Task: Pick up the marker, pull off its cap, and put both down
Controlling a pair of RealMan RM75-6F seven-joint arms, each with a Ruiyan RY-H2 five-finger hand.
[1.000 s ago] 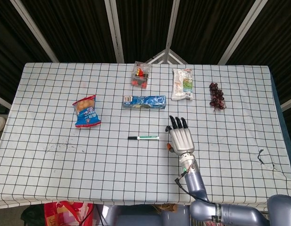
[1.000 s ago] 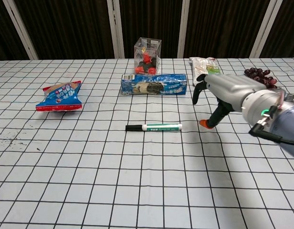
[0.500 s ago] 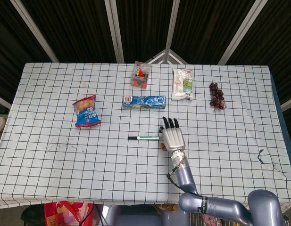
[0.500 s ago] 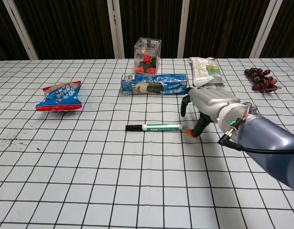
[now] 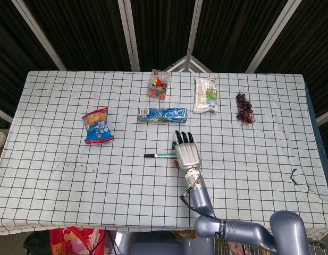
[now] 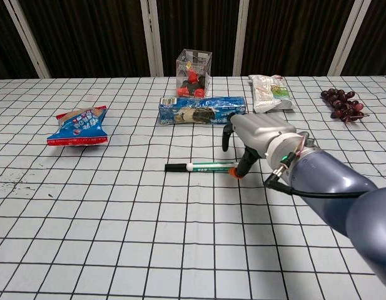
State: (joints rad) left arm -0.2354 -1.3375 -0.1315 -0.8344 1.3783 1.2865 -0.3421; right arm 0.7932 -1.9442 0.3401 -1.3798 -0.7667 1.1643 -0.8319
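The right hand [image 5: 187,154] covers the white end of the marker [image 5: 160,155] in the head view, so contact there cannot be confirmed. In the chest view the right hand's [image 6: 255,133] thumb tip sits at that same end, touching or just short of it: not determinable. The right arm is cut off by the bottom and right picture edges. Print on the blue snack bag [image 6: 79,125], the long blue package [image 6: 203,110] and the white packet [image 6: 270,92] is too small to read. Contents of the clear box [image 6: 193,74] are indistinct.

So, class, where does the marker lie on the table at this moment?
The marker lies flat near the table's middle, in front of the long blue packet, cap end pointing left; the right hand hovers at its other end.
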